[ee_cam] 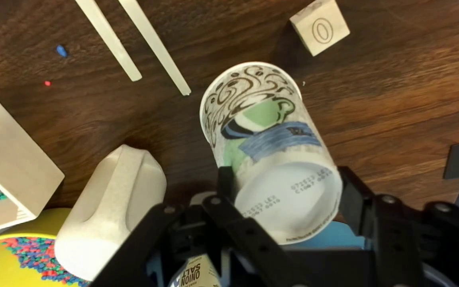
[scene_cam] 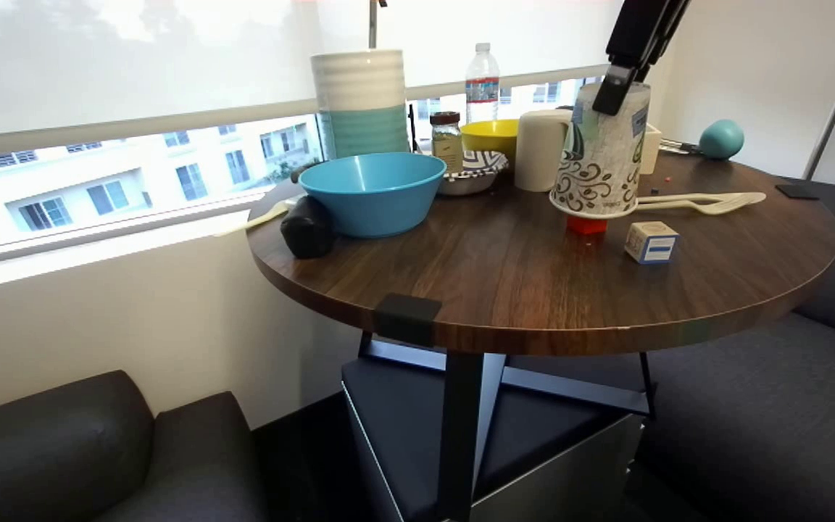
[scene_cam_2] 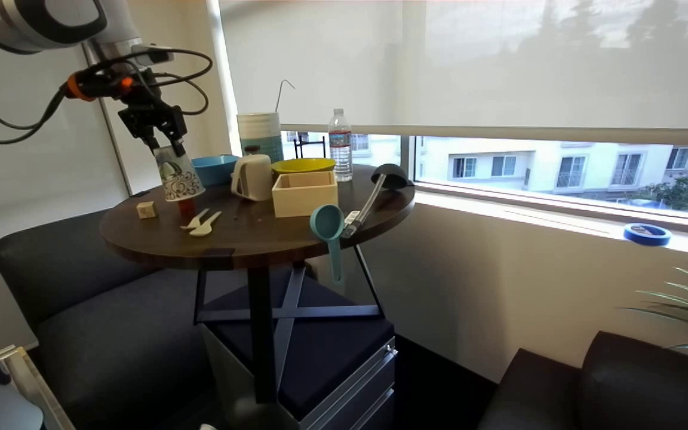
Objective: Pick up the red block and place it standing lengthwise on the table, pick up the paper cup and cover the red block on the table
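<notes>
Pinching the tilted, upturned cup (ee_cam: pixel 271 153) near its base, the gripper (ee_cam: pixel 285 177) holds it over the block (scene_cam: pixel 586 225) on the table (scene_cam: pixel 490 290), hiding the block's top in an exterior view, while "LEX" reads on the base beside faint figures, and "ONION SALT" on a jar (ee_cam: pixel 196 274) cut off in the wrist view.

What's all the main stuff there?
table: 1, brown, middle
paper cup: 1, white, upside down above table
red block: 1, red, below cup's rim
cube: 1, pale, near block
utensils: 2, cream, near block
box: 1, pale, table
pitcher: 1, white, table
blue bowl: 1, blue, table
yellow bowl: 1, yellow, table
crock: 1, cream, teal, table
jar: 1, brown lid, table
bottle: 1, clear, table
scoop: 1, teal, table edge
ladle: 1, black, table
tape: 1, blue, windowsill
gripper: 1, black, closed on cup
arm: 1, white, above
</notes>
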You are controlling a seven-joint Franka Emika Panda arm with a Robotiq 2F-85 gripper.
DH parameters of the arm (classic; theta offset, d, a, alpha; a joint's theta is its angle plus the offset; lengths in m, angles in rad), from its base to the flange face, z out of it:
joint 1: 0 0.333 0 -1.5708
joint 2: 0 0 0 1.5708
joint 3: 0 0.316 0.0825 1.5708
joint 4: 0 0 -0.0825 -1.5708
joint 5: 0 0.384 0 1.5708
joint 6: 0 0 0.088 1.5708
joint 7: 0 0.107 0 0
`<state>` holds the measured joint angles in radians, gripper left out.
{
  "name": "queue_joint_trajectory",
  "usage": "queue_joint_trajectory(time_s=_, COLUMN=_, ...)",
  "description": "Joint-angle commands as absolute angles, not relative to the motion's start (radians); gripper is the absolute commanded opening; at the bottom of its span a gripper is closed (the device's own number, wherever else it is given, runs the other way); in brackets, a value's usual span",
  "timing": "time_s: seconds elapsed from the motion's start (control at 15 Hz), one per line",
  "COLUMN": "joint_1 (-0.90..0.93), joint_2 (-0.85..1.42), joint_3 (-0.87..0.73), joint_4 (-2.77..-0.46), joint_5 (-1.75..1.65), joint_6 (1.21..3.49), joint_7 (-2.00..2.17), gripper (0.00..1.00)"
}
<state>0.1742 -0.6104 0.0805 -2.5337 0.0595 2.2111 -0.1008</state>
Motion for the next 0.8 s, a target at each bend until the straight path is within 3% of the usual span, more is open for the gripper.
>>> queue_joint_trajectory(time_s=0.0, joint_1=0.196, joint_2=-0.568, joint_3=0.064, joint_4=-2.561, joint_5=0.11, joint_6=2.303, joint_7=-0.117, gripper=0.39)
queue_joint_trajectory(time_s=0.13, joint_1=0.202, joint_2=-0.543, joint_3=0.061, joint_4=-2.564, joint_5=0.124, joint_6=2.329, joint_7=-0.124, gripper=0.39)
queue_joint_trajectory(time_s=0.2, joint_1=0.205, joint_2=-0.533, joint_3=0.058, joint_4=-2.562, joint_5=0.131, joint_6=2.333, joint_7=-0.128, gripper=0.89)
queue_joint_trajectory(time_s=0.4, joint_1=0.187, joint_2=-0.553, joint_3=0.074, joint_4=-2.54, joint_5=0.094, joint_6=2.295, joint_7=-0.113, gripper=0.99)
queue_joint_trajectory(time_s=0.73, joint_1=0.189, joint_2=-0.662, joint_3=0.101, joint_4=-2.464, joint_5=0.036, joint_6=2.151, joint_7=-0.109, gripper=1.0)
